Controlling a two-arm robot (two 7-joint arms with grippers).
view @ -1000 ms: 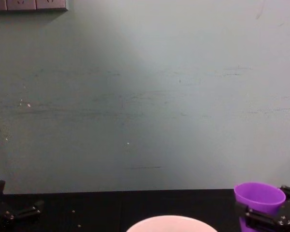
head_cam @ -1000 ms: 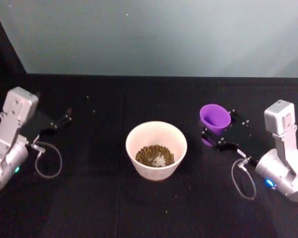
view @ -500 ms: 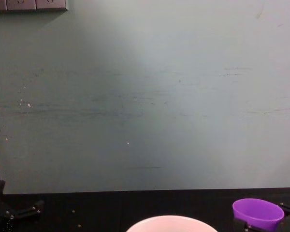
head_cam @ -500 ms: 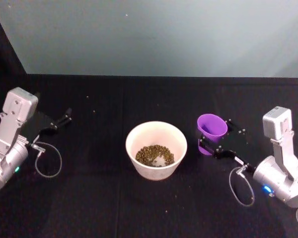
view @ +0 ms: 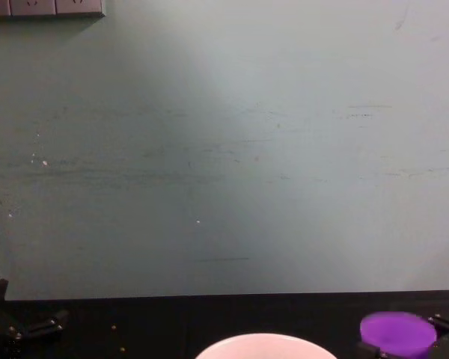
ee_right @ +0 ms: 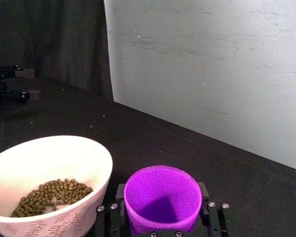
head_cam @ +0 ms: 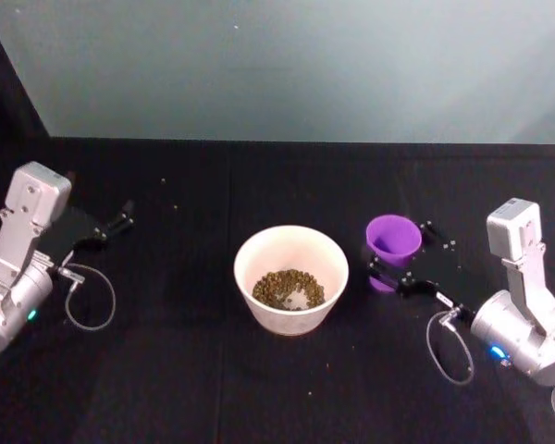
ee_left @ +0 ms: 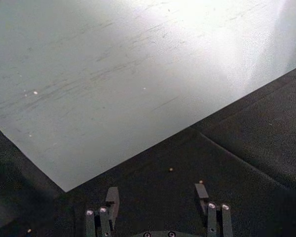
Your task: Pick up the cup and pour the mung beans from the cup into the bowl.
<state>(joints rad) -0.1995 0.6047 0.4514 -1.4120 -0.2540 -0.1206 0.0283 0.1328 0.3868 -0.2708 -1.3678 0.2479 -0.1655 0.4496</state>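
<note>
Beside the bowl (head_cam: 291, 277), the right hand (head_cam: 386, 268) grips the upright cup (head_cam: 393, 240).

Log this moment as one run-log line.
right pincer: shut on cup, upright, looks empty, right of bowl | mung beans: in bowl | left pincer: open, parked far left

The right gripper (head_cam: 388, 268) sits just right of the bowl (head_cam: 291, 277), its fingers closed around the cup (head_cam: 393, 239) — held upright, mouth up. Its arm bends back toward the near right. The left gripper (head_cam: 120, 220) rests well left of the bowl, fingers parted — holding nothing.
</note>
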